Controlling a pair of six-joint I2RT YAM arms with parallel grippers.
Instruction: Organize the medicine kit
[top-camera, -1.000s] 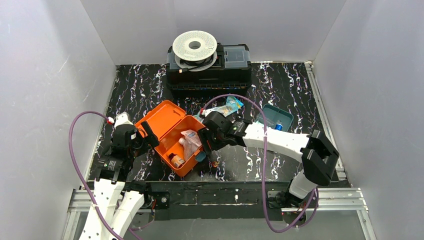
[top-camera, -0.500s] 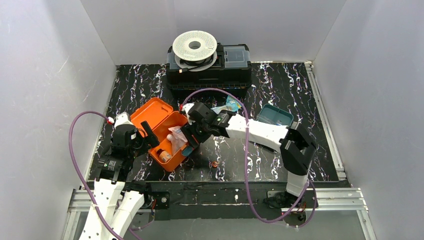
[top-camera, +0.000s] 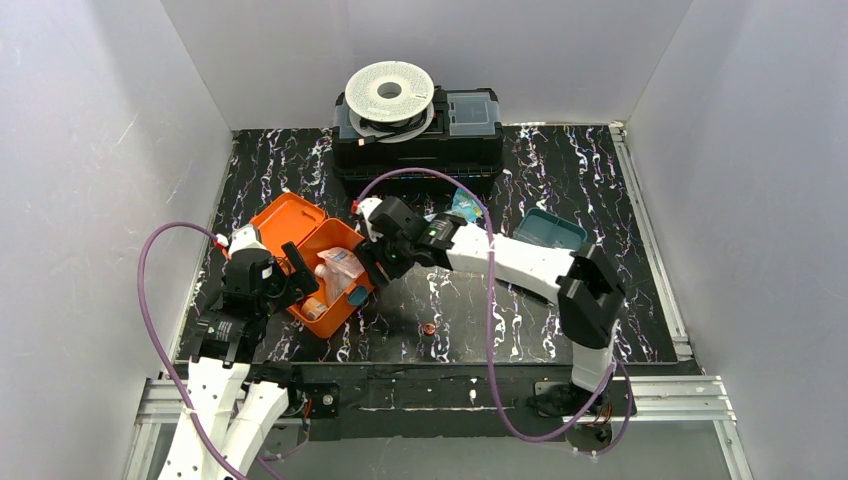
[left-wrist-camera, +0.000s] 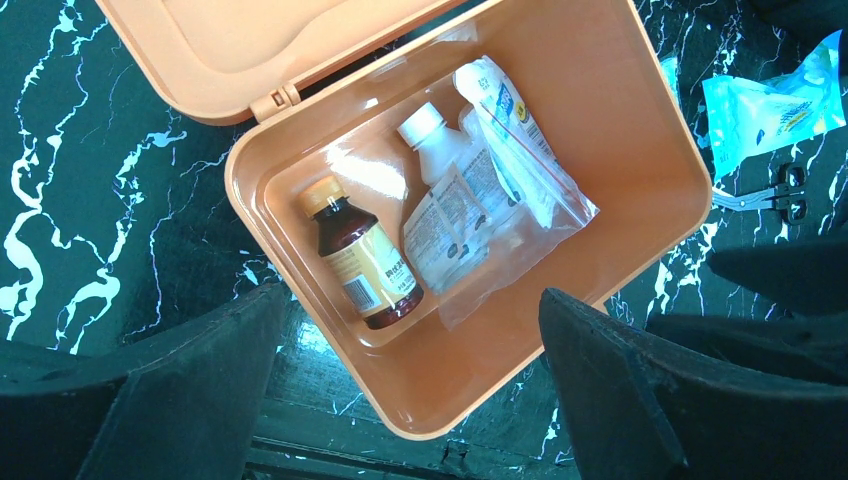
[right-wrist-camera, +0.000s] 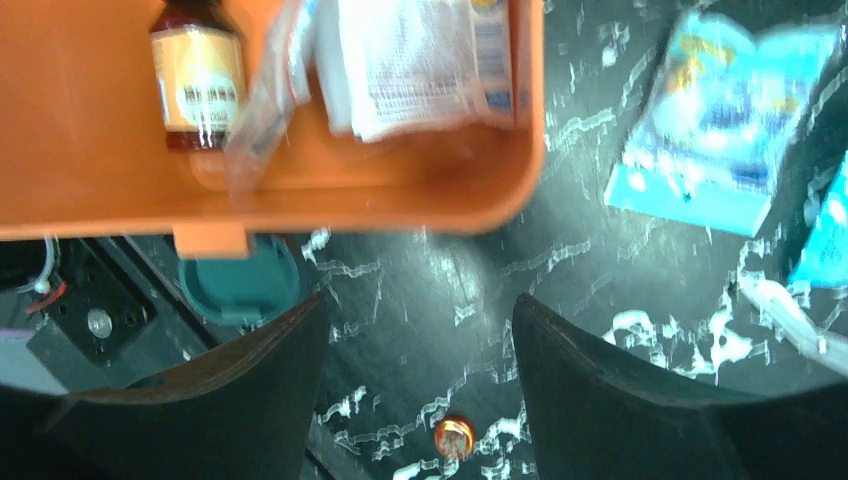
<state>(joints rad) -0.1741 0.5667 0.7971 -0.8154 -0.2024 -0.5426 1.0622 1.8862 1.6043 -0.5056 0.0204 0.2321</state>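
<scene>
Logging top view: finds medicine kit (top-camera: 290, 222) open, lid back, at 9 o'clock from centre of marbled table (top-camera: 560, 170); right gripper (top-camera: 375, 265) at its 3 o'clock rim, left gripper (top-camera: 290, 275) at 8.
Left wrist alone shows glossy brown bottle (left-wrist-camera: 360, 265) and crinkled clear bag (left-wrist-camera: 500, 210) inside smooth rounded shell; fingers spread.
Right wrist alone shows teal latch (right-wrist-camera: 238, 285), coin (right-wrist-camera: 453, 435) at 6 o'clock; fingers spread, pinching nothing.

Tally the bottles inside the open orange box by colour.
Brown bottle: 1
White bottle, partly under the clear bag: 1
Total in the medicine kit: 2
</scene>
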